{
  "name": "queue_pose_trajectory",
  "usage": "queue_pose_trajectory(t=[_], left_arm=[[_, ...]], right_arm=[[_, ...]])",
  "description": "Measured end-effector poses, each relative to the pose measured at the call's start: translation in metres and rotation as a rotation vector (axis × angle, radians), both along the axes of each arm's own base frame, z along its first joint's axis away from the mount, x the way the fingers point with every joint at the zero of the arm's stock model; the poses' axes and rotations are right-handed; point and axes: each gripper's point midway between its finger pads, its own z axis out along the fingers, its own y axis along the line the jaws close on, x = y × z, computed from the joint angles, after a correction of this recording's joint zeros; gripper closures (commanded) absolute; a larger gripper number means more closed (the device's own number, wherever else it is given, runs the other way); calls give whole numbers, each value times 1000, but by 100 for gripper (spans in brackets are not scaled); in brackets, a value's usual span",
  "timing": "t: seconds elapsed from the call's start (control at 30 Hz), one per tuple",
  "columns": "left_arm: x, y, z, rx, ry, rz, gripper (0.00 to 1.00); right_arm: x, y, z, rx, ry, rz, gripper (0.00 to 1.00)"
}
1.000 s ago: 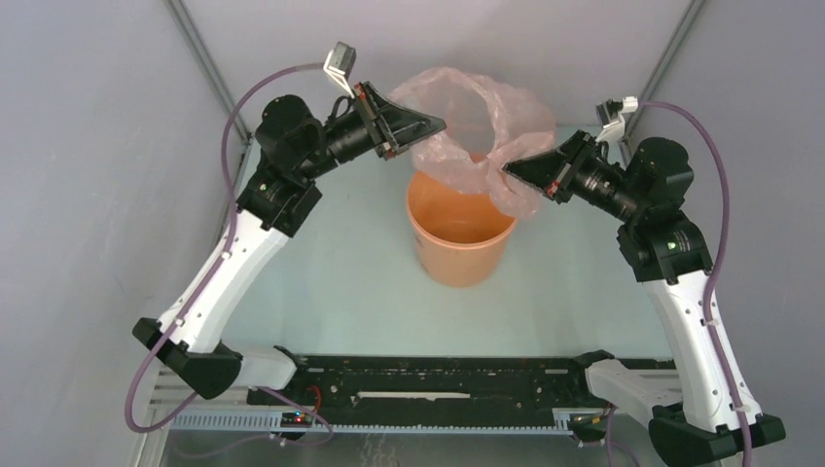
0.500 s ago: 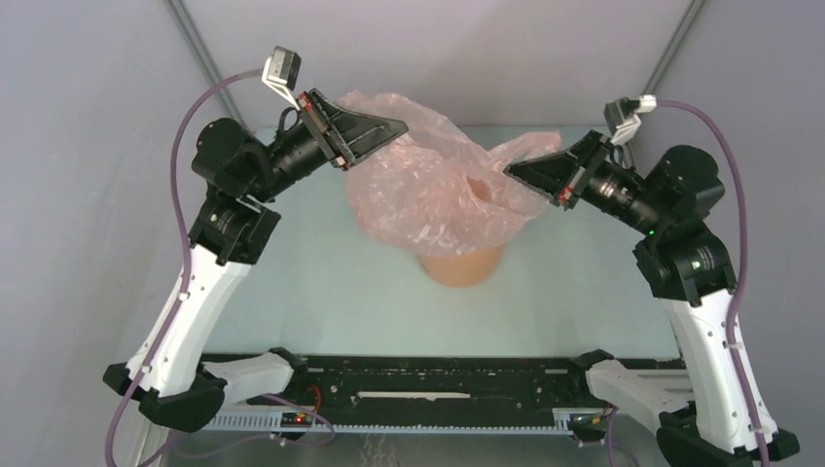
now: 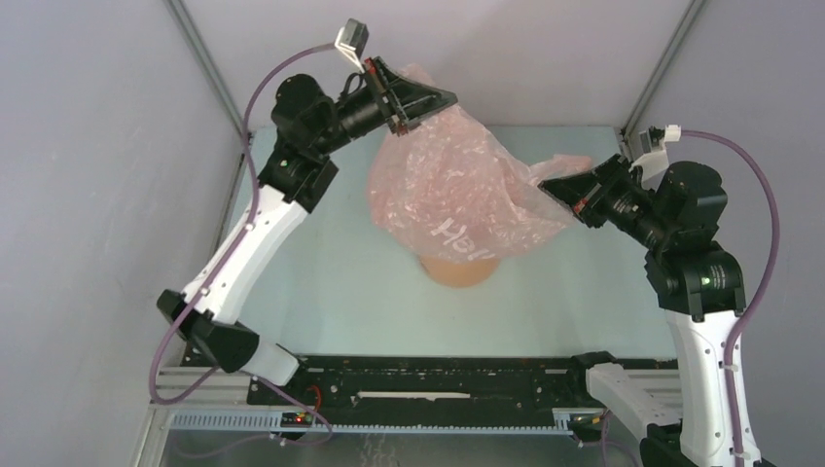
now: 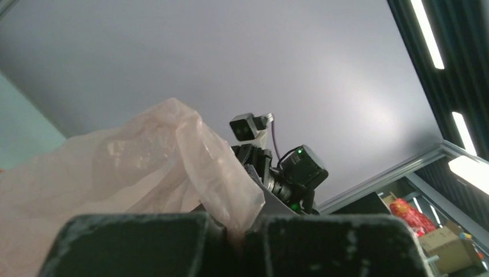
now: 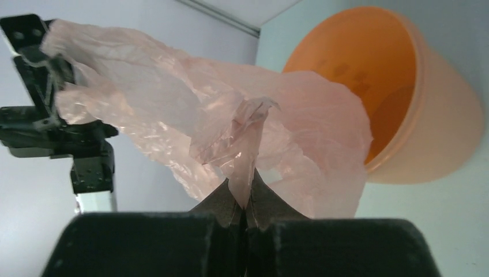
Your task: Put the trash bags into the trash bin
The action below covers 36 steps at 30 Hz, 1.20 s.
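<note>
The pale-pink translucent trash bag (image 3: 457, 190) hangs spread between both grippers, above and in front of the orange trash bin (image 3: 457, 271), hiding most of it. My left gripper (image 3: 449, 97) is shut on the bag's far upper edge, high up. My right gripper (image 3: 547, 187) is shut on the bag's right edge. In the right wrist view the bag (image 5: 190, 109) rises from my shut gripper (image 5: 245, 199), and the bin (image 5: 403, 86) shows its open mouth at the right. In the left wrist view the bag (image 4: 144, 167) is pinched in my gripper (image 4: 235, 234).
The pale-green table top (image 3: 331, 292) lies around the bin. Grey walls (image 3: 97, 146) enclose left and right, with slanted frame posts (image 3: 209, 63) at the back corners. A black rail (image 3: 438, 379) runs along the near edge.
My left gripper has swung right and farther back, higher over the bin. My right gripper has dropped lower and to the right. The bag now hangs more fully spread over the bin.
</note>
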Motion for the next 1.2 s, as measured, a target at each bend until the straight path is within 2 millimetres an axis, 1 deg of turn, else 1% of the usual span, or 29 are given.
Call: queue_pose_trajectory(t=[0.1, 0.2, 0.23, 0.33, 0.4, 0.5, 0.57, 0.6, 0.63, 0.7, 0.77, 0.83, 0.93, 0.97, 1.1, 1.13, 1.17, 1.2], left_arm=[[10, -15, 9, -45, -2, -37, 100], [13, -36, 12, -76, 4, -93, 100], [13, -45, 9, -84, 9, -113, 100], [14, -67, -8, -91, 45, -162, 100], [15, -78, -23, -82, 78, -182, 100], [22, -93, -39, -74, 104, -199, 100], [29, -101, -48, -68, 123, -204, 100], [33, -104, -53, -63, 132, -204, 100], [36, -107, -58, -57, 141, -205, 100], [39, -108, -65, -41, 154, -210, 100], [41, -105, -68, -31, 159, -212, 100], [42, -99, -67, -26, 147, -215, 100], [37, -87, -72, -7, 139, -217, 100], [35, -82, -74, -1, 138, -219, 100], [22, -74, -77, 11, 124, -248, 100], [18, -73, -75, 11, 112, -261, 100], [16, -72, -75, 11, 108, -265, 100], [15, -71, -72, 7, 98, -270, 100]], right_arm=[[5, -7, -7, -39, 19, -39, 96], [9, -16, -7, -75, 13, -82, 96], [9, -19, -6, -84, 7, -96, 96], [11, -27, -1, -105, -15, -126, 95], [14, -31, 1, -123, -29, -143, 96], [20, -40, 5, -158, -42, -171, 95], [25, -46, 9, -182, -52, -192, 91], [29, -50, 10, -198, -55, -202, 88], [30, -51, 12, -209, -59, -207, 83], [35, -54, 10, -241, -55, -208, 68], [36, -56, 7, -271, -40, -204, 46], [34, -58, 4, -295, -27, -203, 27], [27, -67, 9, -332, -31, -225, 12], [24, -69, 13, -341, -40, -232, 8], [8, -69, 44, -357, -129, -234, 6], [4, -68, 55, -360, -158, -231, 7], [2, -67, 66, -362, -188, -229, 10], [-3, -65, 81, -363, -233, -221, 12]])
